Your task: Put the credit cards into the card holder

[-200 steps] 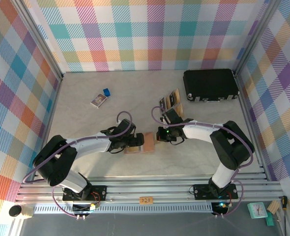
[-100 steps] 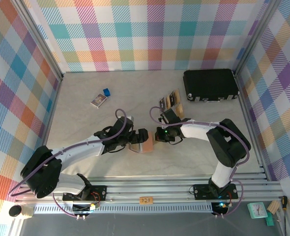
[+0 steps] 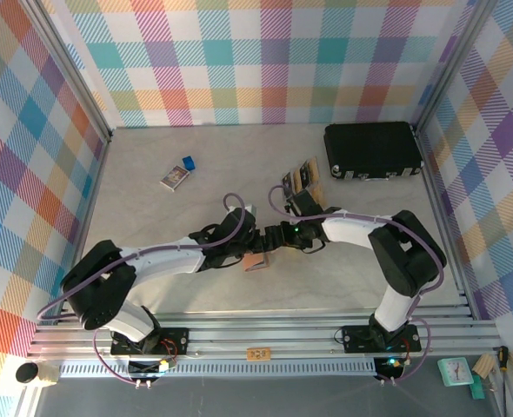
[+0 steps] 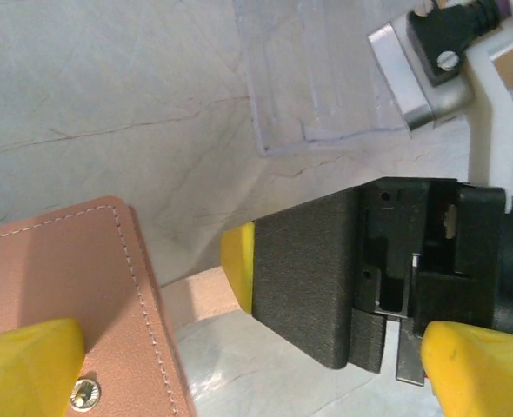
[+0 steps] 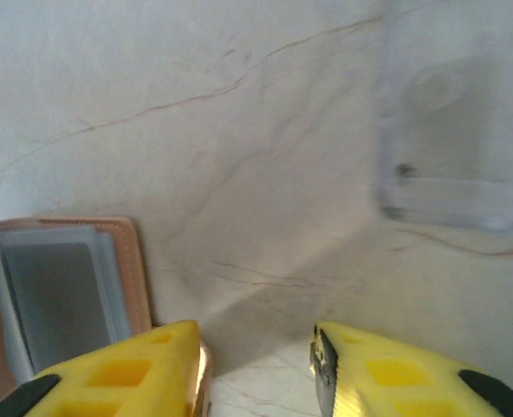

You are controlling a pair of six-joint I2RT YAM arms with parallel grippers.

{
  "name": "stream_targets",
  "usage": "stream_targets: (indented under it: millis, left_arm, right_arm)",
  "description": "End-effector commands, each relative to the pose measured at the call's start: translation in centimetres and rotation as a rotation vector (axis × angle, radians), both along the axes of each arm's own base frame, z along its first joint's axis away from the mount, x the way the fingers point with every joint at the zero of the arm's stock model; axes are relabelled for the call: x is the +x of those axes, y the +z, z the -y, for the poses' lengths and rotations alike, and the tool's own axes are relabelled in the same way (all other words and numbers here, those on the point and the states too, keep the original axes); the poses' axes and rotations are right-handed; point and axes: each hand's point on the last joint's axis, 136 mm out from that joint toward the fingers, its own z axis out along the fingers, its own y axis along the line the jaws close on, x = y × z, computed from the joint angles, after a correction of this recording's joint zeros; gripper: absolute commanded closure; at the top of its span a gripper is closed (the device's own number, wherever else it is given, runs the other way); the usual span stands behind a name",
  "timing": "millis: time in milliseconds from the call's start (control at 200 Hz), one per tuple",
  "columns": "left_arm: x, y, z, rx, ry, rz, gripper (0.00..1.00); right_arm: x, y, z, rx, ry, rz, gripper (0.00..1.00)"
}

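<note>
The small tan-brown leather card holder (image 3: pixel 256 261) lies near the table centre. At its 12 o'clock the left gripper (image 4: pixel 255 369) is spread wide and the right gripper (image 5: pixel 255 365) stands apart, pinching nothing. The dark and tan flat credit cards (image 3: pixel 303 178) rest at 1 o'clock.

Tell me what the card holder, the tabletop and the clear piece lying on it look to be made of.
Card holder: tan leather or a leather-like imitation, matte, with a stitched edge and a small metal snap.
Tabletop: pale stone-look surface with thin brown veins; real marble or printed laminate, cannot tell.
Clear piece: transparent, glossy hard plastic, likely acrylic; the table shows through it.
</note>
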Motion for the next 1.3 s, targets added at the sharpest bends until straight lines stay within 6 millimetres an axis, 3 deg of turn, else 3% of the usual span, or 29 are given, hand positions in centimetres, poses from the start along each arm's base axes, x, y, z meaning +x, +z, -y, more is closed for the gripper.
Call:
stream_targets:
  millis: [0, 240, 330, 415, 550, 670, 820, 1010, 1185, 1295]
  left_arm:
    - [0.2, -3.1, -0.5, 0.002, 0.086, -0.034, 0.0]
    - [-0.7, -6.7, -2.2, 0.051, 0.149, -0.086, 0.0]
    - [-0.8, -7.0, -2.1, 0.056, 0.139, -0.094, 0.0]
    - [-0.5, -5.9, -1.6, 0.06, 0.119, -0.077, 0.0]
    - [0.6, -2.3, -1.0, 0.073, 0.085, -0.019, 0.0]
    - [2.0, 0.8, -1.0, 0.082, 0.071, 0.009, 0.0]
    - [3.9, 3.8, -2.3, 0.072, 0.091, 0.029, 0.0]
    - [5.7, 5.6, -6.7, 0.102, 0.178, 0.043, 0.0]
    - [6.3, 5.4, -10.9, 0.115, 0.254, 0.012, 0.0]
    - [5.6, 4.5, -12.9, 0.163, 0.27, -0.018, 0.0]
  right_arm:
    - [-1.6, 0.9, 0.7, -0.023, 0.039, 0.007, 0.55]
    - [-2.8, 1.8, 3.2, -0.044, 0.0, 0.03, 0.48]
    - [-3.1, 2.5, 3.5, -0.03, -0.001, 0.04, 0.48]
    - [-3.4, 3.3, 3.4, -0.008, 0.005, 0.053, 0.48]
    - [-4.3, 4.7, 3.3, 0.046, 0.016, 0.075, 0.49]
    - [-4.9, 6.3, 2.4, 0.131, 0.039, 0.099, 0.61]
    - [-5.8, 8.2, 0.5, 0.19, 0.084, 0.129, 0.77]
    - [-7.2, 10.6, -3.8, 0.218, 0.187, 0.172, 0.86]
    - [-8.8, 11.7, -9.3, 0.226, 0.327, 0.186, 0.87]
    - [-8.7, 10.0, -10.9, 0.183, 0.359, 0.162, 0.91]
